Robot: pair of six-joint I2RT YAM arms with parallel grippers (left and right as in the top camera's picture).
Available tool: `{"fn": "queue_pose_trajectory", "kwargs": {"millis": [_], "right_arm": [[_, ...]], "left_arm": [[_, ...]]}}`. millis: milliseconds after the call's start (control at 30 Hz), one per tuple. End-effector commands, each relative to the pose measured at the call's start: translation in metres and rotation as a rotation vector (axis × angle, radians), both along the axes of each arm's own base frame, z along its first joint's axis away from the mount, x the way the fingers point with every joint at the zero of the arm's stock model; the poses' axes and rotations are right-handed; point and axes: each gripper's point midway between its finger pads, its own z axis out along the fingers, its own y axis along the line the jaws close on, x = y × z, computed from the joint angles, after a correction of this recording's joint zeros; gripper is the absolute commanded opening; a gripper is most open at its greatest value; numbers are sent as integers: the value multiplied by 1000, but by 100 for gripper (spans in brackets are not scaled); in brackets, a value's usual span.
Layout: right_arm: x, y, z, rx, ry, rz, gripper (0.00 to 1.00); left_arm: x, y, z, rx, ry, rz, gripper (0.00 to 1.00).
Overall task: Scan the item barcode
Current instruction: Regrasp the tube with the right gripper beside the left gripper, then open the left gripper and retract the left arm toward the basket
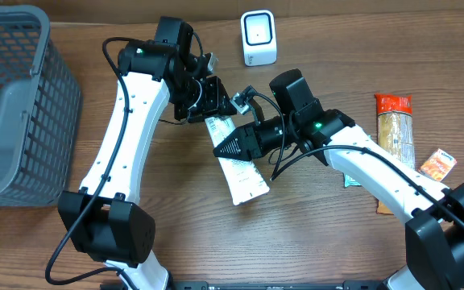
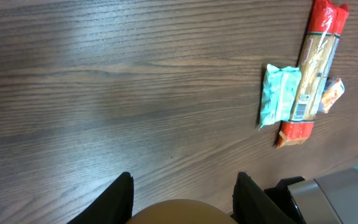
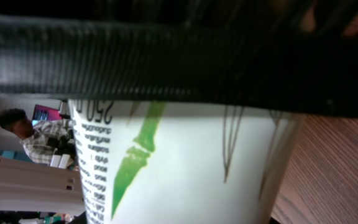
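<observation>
Tube (image 1: 246, 181) runs lengthwise from my left fingers (image 2: 120, 199), pinching its far end, toward me; right fingers (image 1: 230, 147) cross its middle, grip I cannot tell.

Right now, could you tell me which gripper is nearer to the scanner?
Left. The left gripper is at the tube's far end, just short of the scanner; the right gripper is farther back along the tube.

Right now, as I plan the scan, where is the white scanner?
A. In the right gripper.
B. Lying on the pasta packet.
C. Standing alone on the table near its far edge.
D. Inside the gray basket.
C: the scanner stands by itself on the table near the far edge, well apart from the basket.
</observation>
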Motion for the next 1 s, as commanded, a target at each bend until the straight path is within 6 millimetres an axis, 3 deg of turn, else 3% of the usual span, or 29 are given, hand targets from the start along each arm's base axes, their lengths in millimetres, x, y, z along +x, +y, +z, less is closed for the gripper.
{"fn": "queue_pose_trajectory", "kwargs": {"millis": [0, 67, 233, 500, 567, 667, 767, 967], "right_arm": [[0, -1, 12, 17, -28, -5, 41], [0, -1, 12, 17, -29, -5, 40], [0, -1, 12, 17, -32, -4, 26], [-1, -2, 10, 11, -22, -4, 25], [-1, -2, 11, 12, -23, -4, 20], [-1, -2, 11, 12, -24, -3, 14], [-1, -2, 11, 13, -26, -3, 15], [-1, -2, 11, 13, -24, -3, 15]], "left_arm": [[6, -10, 16, -48, -44, -16, 5], [10, -10, 17, -45, -59, -14, 5], [14, -10, 18, -48, -80, -15, 5], [21, -8, 18, -32, -110, -8, 10], [25, -9, 20, -36, -127, -8, 20], [37, -9, 24, -47, -181, -3, 50], [55, -4, 32, -62, -250, 29, 85], [93, 26, 48, -108, -336, 195, 88]]}}
